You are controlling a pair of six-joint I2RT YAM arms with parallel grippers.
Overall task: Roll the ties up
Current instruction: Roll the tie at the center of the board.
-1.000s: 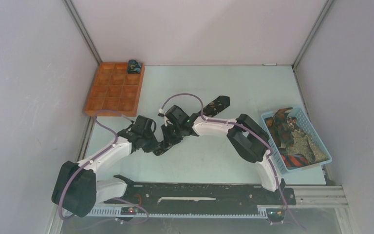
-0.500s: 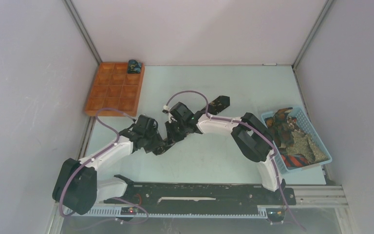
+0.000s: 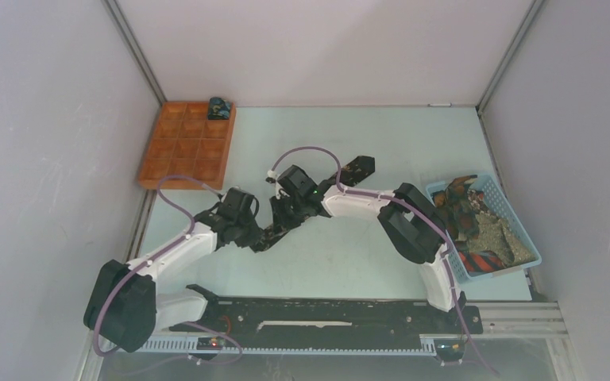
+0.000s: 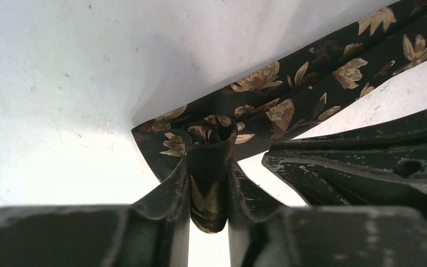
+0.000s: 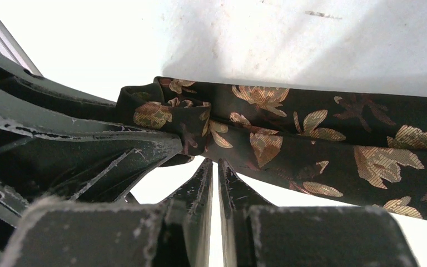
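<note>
A black tie (image 3: pixel 357 167) with tan leaves lies diagonally across the table's middle, its near end bunched into a small fold. My left gripper (image 3: pixel 260 238) is shut on that folded end (image 4: pixel 208 192), with fabric filling the gap between its fingers (image 4: pixel 172 189). My right gripper (image 3: pixel 282 222) sits right beside it, jaws nearly together, the tips (image 5: pixel 216 162) holding nothing at the tie's lower edge by the fold. The rest of the tie (image 4: pixel 311 89) trails away flat. The two grippers almost touch.
An orange compartment tray (image 3: pixel 187 147) at the back left holds one rolled tie (image 3: pixel 220 107) in its far corner. A blue mesh basket (image 3: pixel 504 270) at the right holds several loose ties (image 3: pixel 465 214). White walls enclose the table.
The right arm has shifted slightly right and back. The left gripper has stayed almost in place, and the tie looks no more bunched between the two grippers.
</note>
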